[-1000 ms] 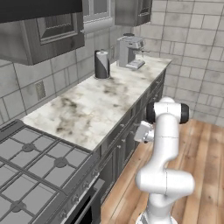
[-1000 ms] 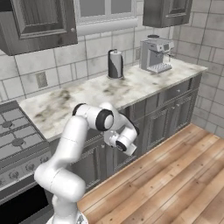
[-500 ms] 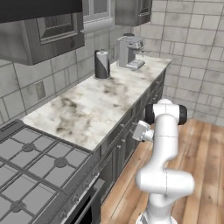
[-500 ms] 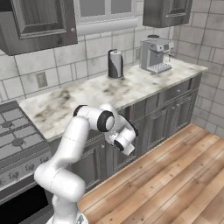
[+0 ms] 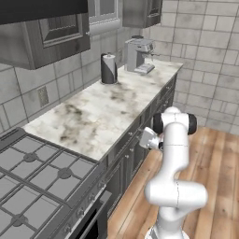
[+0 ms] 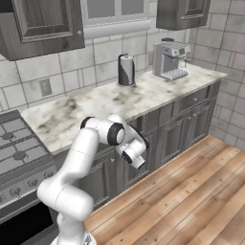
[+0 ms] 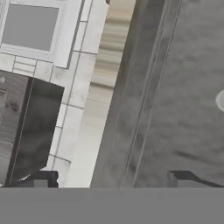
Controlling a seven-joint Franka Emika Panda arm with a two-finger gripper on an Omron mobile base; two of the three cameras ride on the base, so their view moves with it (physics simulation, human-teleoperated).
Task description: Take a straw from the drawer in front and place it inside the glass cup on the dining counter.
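Zero grip yet: my gripper (image 7: 109, 179) is wide open, right up against the shut drawer (image 7: 183, 105) under the worktop (image 5: 107, 112). Straw's presumably inside, hidden. I'd hook the round knob (image 7: 221, 99) squarely, then pull straight.

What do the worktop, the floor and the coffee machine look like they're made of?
Worktop: polished marble, judging by the pale, dark-veined surface. Floor: varnished wood, with brown planks and visible grain. Coffee machine: probably brushed metal, given its silvery grey casing.

Arm (image 6: 88, 148) bent low by cabinets (image 6: 186, 124); drawer prob shut.
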